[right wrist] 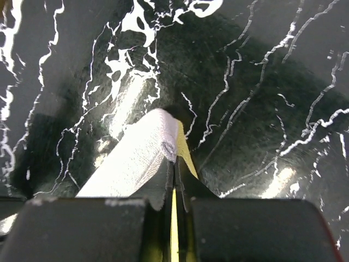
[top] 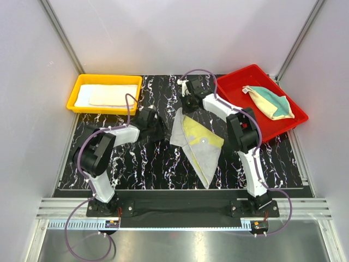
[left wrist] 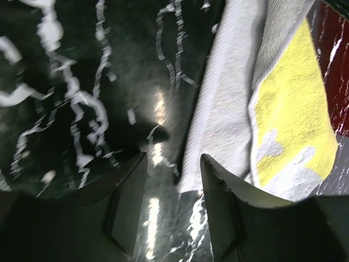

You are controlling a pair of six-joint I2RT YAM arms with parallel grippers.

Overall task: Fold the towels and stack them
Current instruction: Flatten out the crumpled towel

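Where the black, white-veined marble tabletop (top: 142, 164) runs closest to the arms' bases, it carries the pointed near end of a soft grey towel (top: 203, 162) (left wrist: 218, 109) (right wrist: 136, 158). This towel is folded into a long triangle at the middle of the table, and part of it is yellow. The left gripper (top: 161, 131) (left wrist: 173, 164) sits low just left of the grey towel. Its fingers stand apart over bare tabletop, and the cloth's edge lies just past the tip of the right-hand finger. Farther back, the right gripper (top: 186, 106) (right wrist: 174, 164) is pinched tight on the grey towel's far corner, with a yellow edge beside it in the pinch.

At the far left, a yellow plastic tray (top: 76, 97) holds two folded cloths: a light blue towel (top: 83, 98) with a pale pink towel (top: 112, 95) lying on it. At the far right, a red plastic tray (top: 234, 94) holds one more, crumpled: a yellow and teal-green cloth (top: 281, 107). That makes four cloths, two trays and two grippers.
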